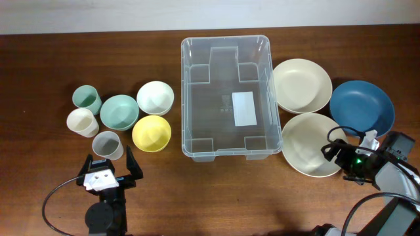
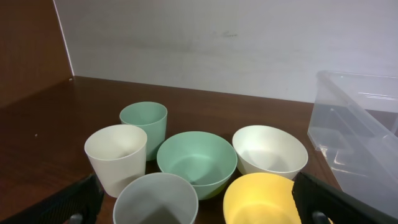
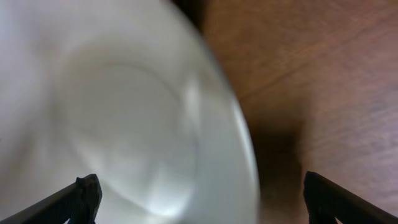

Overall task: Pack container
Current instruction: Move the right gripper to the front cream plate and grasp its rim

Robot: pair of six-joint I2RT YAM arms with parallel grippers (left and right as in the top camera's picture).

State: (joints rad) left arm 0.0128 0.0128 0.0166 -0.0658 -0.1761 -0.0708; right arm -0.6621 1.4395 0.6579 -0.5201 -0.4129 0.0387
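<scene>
Your left gripper (image 1: 110, 164) sits at the near-left of the table (image 1: 39, 65), jaws spread wide with nothing pinched. It points at the cup-and-bowl cluster.

You have three cups there:
- The green cup (image 1: 86, 99) is farthest back.
- The cream cup (image 1: 82, 122) is just in front of it.
- The grey cup (image 1: 107, 145) is nearest your left gripper.

You have three bowls just right of the cups: the green bowl (image 1: 119, 112), the white bowl (image 1: 155, 98) behind it, and the yellow bowl (image 1: 151, 133) in front. All six stand upright and close together.

You have one container (image 1: 210, 111), at the table's centre just right of the bowls. It is upright and open-topped, with a white label (image 1: 245, 108) on its bottom.

You have three plates right of it:
- The back cream plate (image 1: 301, 84) is just beside the container's right wall.
- The front cream plate (image 1: 308, 141) is nearer you.
- The blue plate (image 1: 361, 107) is farthest right.

Your right gripper (image 1: 338, 154) is over the front cream plate's right edge, jaws spread wide. Its wrist view is blurred, so you cannot tell whether it touches the plate.
</scene>
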